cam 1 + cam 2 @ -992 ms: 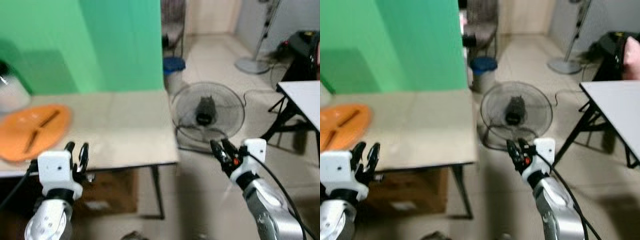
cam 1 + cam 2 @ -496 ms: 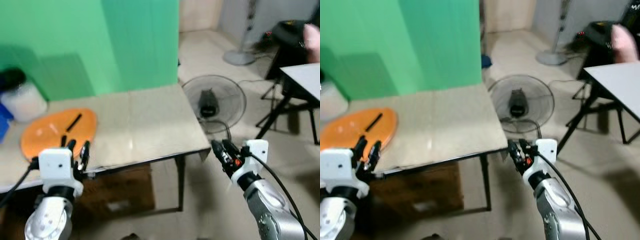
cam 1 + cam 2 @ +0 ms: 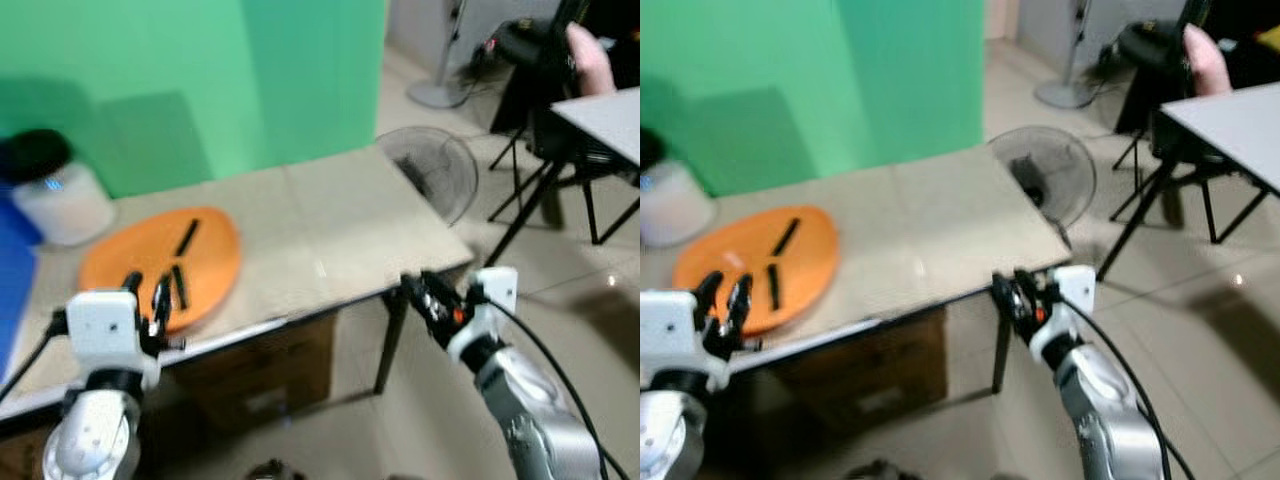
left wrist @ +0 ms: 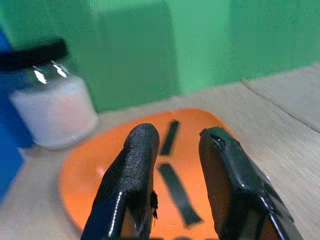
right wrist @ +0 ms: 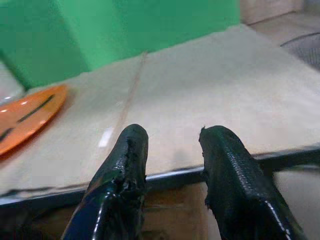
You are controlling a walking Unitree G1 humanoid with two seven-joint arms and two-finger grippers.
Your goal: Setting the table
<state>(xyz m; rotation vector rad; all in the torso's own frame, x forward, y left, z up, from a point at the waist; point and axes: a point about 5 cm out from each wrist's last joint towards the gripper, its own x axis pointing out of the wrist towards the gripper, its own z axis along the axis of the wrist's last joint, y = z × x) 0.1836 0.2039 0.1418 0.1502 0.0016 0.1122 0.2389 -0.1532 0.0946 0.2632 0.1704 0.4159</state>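
A green wall backs a beige desk (image 3: 330,230) that stands on a pale tiled floor. At the desk's far left, toward nine o'clock, sits a clear jar with a black lid (image 3: 50,190), a blue object beside it. Just right of the jar lies an orange plate (image 3: 215,255) carrying two short black sticks (image 3: 186,237). The left end effector (image 3: 148,300) hovers at the near edge of the desk, at the plate's six o'clock, its two black fingers (image 4: 132,180) slightly apart and holding nothing; the wrist view looks straight over the plate toward the jar. Further right, the right end effector (image 3: 428,297) hangs off the desk's near right corner, fingers (image 5: 227,170) parted and empty, pointing back across the bare desktop. Beyond that corner, around two o'clock, a floor fan (image 3: 440,170) rests on the tiles. At the far right stands a white folding table (image 3: 605,105), with a person's hand (image 3: 588,55) above it.
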